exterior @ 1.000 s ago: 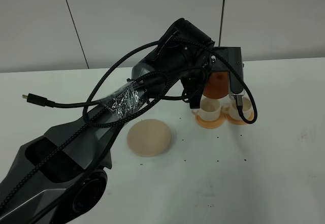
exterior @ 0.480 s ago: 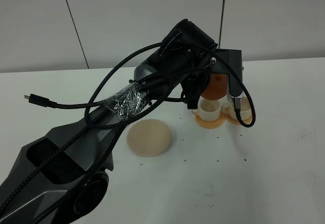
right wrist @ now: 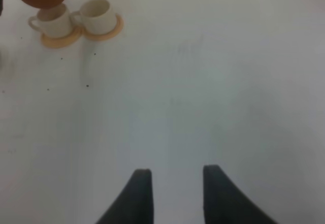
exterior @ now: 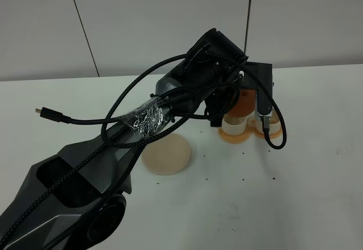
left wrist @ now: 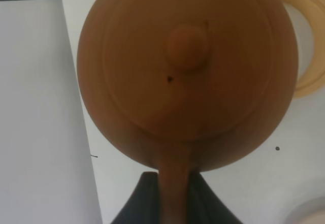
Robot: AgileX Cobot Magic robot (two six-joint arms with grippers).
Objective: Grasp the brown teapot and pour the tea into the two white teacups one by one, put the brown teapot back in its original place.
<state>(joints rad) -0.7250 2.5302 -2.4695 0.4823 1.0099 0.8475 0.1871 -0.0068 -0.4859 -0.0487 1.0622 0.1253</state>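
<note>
Mostly the left arm [exterior: 96, 159] blocks the high view. Only a sliver of the teapot [exterior: 240, 104] shows beneath it, hanging just above the cups [exterior: 233, 126], one of them half behind a looping cable [exterior: 282, 126]. From the left wrist the teapot fills the frame, its spout out of sight and its handle pinched between the jaws of the left gripper [left wrist: 172, 177]. The disc [exterior: 166, 153] lies bare, well apart. The right gripper [right wrist: 176, 173], its tips slightly parted and empty, hovers over the table [right wrist: 228, 82]. The right wrist frame's edge cuts the teapot off.
</note>
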